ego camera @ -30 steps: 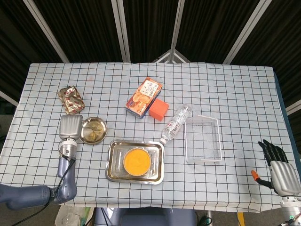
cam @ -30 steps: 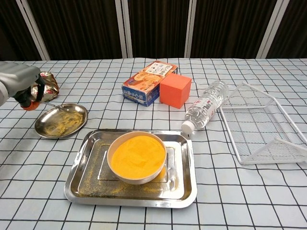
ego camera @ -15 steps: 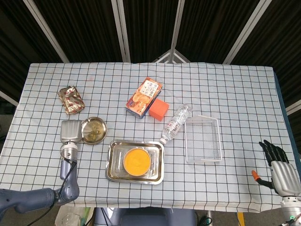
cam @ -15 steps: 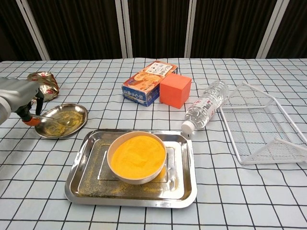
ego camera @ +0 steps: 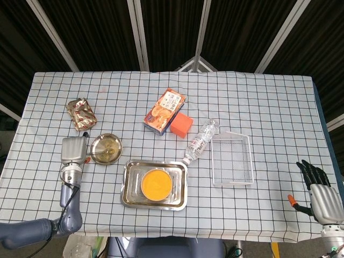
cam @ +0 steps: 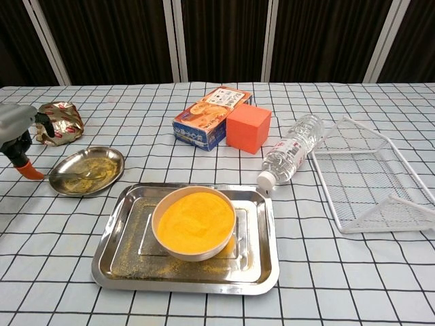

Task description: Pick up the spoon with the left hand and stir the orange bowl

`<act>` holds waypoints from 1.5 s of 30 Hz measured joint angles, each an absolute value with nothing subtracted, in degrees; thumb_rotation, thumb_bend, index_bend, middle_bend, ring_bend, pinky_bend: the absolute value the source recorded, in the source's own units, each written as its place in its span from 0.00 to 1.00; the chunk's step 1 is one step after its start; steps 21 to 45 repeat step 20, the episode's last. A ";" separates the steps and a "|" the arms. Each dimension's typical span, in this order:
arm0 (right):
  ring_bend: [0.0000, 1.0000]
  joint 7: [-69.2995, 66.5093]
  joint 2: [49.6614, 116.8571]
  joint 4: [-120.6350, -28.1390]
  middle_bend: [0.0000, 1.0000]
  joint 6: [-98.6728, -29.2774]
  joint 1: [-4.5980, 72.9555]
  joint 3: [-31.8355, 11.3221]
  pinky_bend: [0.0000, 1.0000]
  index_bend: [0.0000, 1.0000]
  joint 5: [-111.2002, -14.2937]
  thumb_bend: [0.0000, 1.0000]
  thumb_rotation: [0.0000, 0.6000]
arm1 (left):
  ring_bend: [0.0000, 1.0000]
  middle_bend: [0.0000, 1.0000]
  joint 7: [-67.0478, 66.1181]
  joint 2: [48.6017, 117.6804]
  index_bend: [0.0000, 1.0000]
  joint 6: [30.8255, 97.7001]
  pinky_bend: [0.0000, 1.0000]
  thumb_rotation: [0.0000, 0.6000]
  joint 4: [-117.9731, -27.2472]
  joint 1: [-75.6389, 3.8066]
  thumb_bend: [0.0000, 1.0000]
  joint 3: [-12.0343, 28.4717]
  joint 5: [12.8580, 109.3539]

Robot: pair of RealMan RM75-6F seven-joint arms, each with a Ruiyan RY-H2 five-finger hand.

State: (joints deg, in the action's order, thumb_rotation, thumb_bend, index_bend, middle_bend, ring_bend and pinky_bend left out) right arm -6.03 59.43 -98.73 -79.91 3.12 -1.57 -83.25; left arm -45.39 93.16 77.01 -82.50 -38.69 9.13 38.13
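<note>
Spoon (cam: 68,173) handle sits loose beside our left hand (cam: 17,129), its bowl end resting in the small steel dish (cam: 102,157) left of the tray (cam: 122,268). Over the last second we have drawn that hand back leftward, leaving the spoon in the dish. The orange bowl (cam: 194,223) is unstirred; lifting and carrying are still to come. Our right hand (ego camera: 318,188) hangs open, fingers apart, well away.

bowl (cam: 194,221) in tray (cam: 122,268), dish (cam: 102,163) left, spoon (cam: 68,172) seemingly in dish
</note>
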 measured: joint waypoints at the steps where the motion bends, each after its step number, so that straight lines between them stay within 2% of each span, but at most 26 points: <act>1: 0.00 -6.04 59.43 -98.67 0.00 -79.95 3.11 -1.58 0.00 0.00 -83.29 0.36 1.00 | 0.72 0.70 -44.26 92.43 0.20 77.27 0.81 1.00 -83.57 -38.13 0.08 9.15 38.90; 3: 0.00 -6.06 59.42 -98.51 0.00 -80.05 3.08 -1.54 0.00 0.00 -83.46 0.36 1.00 | 0.54 0.49 -42.14 91.03 0.08 77.82 0.64 1.00 -85.46 -37.07 0.05 8.99 40.62; 5: 0.00 -6.00 59.42 -98.42 0.00 -80.19 3.04 -1.51 0.00 0.00 -83.63 0.36 1.00 | 0.35 0.29 -39.04 88.97 0.02 78.49 0.46 1.00 -87.98 -35.58 0.03 8.40 43.63; 6: 0.00 -5.96 59.43 -98.35 0.00 -80.33 3.02 -1.51 0.00 0.00 -83.76 0.36 1.00 | 0.25 0.19 -37.45 87.93 0.00 78.78 0.37 1.00 -89.18 -34.85 0.02 7.99 45.22; 8: 0.00 -5.68 59.50 -98.16 0.00 -80.53 2.99 -1.50 0.00 0.00 -83.94 0.36 1.00 | 0.13 0.07 -33.41 85.14 0.00 79.61 0.26 1.00 -92.10 -32.89 0.02 6.63 49.62; 11: 0.00 -4.88 59.73 -97.85 0.00 -80.86 2.94 -1.51 0.00 0.00 -84.19 0.36 1.00 | 0.03 0.01 -28.08 80.62 0.00 81.48 0.12 1.00 -95.96 -29.66 0.02 3.69 57.29; 14: 0.00 -3.32 60.10 -97.14 0.00 -81.78 2.88 -1.61 0.00 0.00 -84.85 0.36 1.00 | 0.00 0.00 -23.67 75.67 0.00 83.99 0.01 1.00 -99.27 -25.94 0.02 -0.24 65.35; 20: 0.00 1.32 62.20 -94.12 0.00 -85.78 2.38 -1.82 0.00 0.00 -87.88 0.36 1.00 | 0.00 0.00 -17.42 69.09 0.00 91.15 0.00 1.00 -100.90 -17.76 0.01 -8.12 79.49; 45: 0.00 1.32 62.20 -94.12 0.00 -85.78 2.38 -1.82 0.00 0.00 -87.88 0.36 1.00 | 0.00 0.00 -17.42 69.09 0.00 91.15 0.00 1.00 -100.90 -17.76 0.01 -8.12 79.49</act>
